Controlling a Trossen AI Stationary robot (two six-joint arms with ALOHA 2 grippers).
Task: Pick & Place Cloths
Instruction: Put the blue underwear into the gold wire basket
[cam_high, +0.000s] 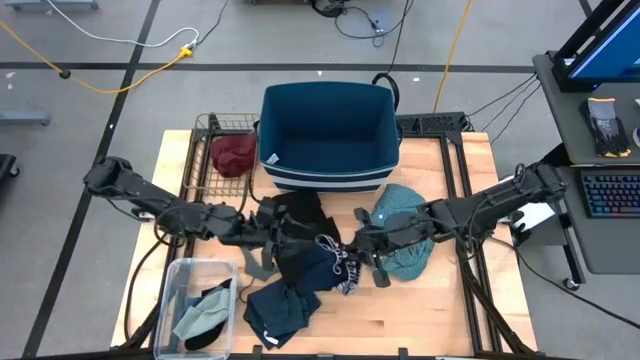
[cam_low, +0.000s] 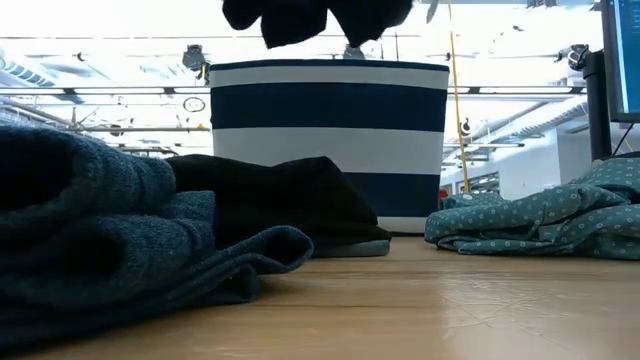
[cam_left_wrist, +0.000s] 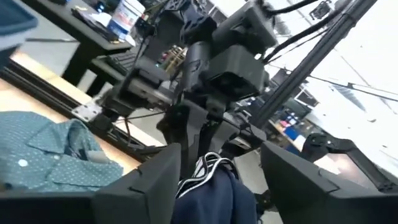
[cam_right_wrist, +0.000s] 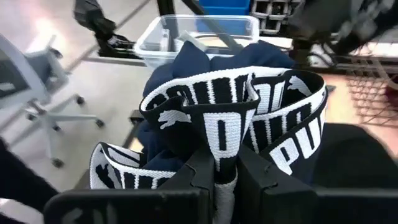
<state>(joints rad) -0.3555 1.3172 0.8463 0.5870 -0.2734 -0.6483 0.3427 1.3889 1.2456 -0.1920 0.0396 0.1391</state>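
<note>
Navy cloth (cam_right_wrist: 217, 124) waistband (white "PUMA")

Robotics lab or industrial workshop. Bare grey concrete floor (cam_high: 90, 110) marked with dark tape lines, crossed by loose yellow and white cables (cam_high: 120, 62). Pale wooden desk (cam_high: 430, 310) framed in black metal rails. Side workstation with backlit keyboard (cam_high: 610, 193) and blue-lit monitor (cam_high: 608, 35). High ceiling with open trusses (cam_low: 90, 95) and bright strip lighting.
</note>
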